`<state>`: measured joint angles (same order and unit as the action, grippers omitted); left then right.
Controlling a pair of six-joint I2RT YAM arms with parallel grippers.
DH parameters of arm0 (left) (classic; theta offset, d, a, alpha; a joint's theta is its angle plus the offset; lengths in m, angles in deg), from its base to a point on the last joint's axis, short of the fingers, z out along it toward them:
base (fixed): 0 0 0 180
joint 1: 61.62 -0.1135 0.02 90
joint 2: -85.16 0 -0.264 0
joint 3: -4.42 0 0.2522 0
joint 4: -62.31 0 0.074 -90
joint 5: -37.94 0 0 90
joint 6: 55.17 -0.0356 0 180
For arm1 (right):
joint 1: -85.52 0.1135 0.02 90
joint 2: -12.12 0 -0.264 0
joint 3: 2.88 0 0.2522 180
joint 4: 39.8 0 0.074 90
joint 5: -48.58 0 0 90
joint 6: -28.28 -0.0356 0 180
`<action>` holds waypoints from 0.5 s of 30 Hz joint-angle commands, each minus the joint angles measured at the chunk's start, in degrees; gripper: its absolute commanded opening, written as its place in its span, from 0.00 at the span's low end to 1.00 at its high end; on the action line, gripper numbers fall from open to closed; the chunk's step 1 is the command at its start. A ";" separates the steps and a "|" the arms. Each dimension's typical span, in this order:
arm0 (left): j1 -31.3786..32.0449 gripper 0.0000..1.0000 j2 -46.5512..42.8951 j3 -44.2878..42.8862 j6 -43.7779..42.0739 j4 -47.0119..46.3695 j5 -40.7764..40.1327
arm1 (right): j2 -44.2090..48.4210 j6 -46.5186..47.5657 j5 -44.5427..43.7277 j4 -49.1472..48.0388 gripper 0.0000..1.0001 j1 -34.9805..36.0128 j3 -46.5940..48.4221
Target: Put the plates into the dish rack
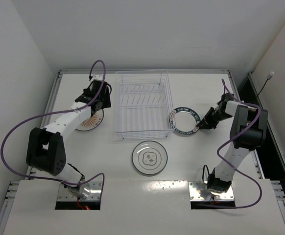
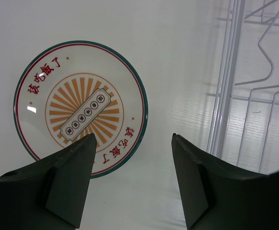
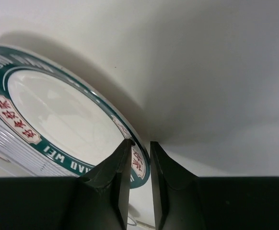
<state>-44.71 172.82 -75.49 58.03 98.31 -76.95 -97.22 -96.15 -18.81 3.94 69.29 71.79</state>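
Note:
The dish rack (image 1: 118, 105) stands empty at the table's middle back. The orange-striped plate (image 1: 88, 122) lies flat left of it. My left gripper (image 1: 97, 101) hovers open over that plate's right edge; in the left wrist view the plate (image 2: 82, 108) is at the left, the rack's wires (image 2: 224, 96) at the right, the gripper (image 2: 133, 139) empty. The dark-rimmed plate (image 1: 184, 120) is right of the rack, its right edge tilted up. My right gripper (image 1: 201, 125) is shut on its rim (image 3: 140, 163). The grey-ringed plate (image 1: 149, 157) lies flat in front of the rack.
White walls enclose the table on the left, back and right. A raised metal frame (image 1: 147, 71) runs along the back edge. The arm bases (image 1: 208, 188) stand at the near edge.

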 commanded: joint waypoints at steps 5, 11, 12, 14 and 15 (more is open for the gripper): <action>0.23 0.61 0.06 -2.05 0.44 -0.71 -0.78 | -1.67 2.09 -4.68 2.82 0.00 1.46 2.66; 0.23 0.61 0.06 -2.05 0.44 -0.18 -1.83 | 5.96 2.71 -3.71 -0.18 0.00 1.46 -2.71; 0.23 0.61 0.06 -2.05 0.44 -0.18 -1.83 | 8.07 2.71 -4.50 -0.18 0.00 1.46 -2.72; 0.23 0.61 0.06 -2.05 0.97 -0.18 -1.83 | 14.90 2.71 -6.78 -0.18 0.00 1.46 -3.51; 0.23 0.61 0.06 -2.05 0.97 -0.18 -1.83 | 17.29 2.71 -7.49 -0.18 0.00 1.46 -3.51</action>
<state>-44.71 173.03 -75.49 58.10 98.70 -77.80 -89.03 -94.60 -22.09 4.29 70.36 68.07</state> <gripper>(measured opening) 0.613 0.115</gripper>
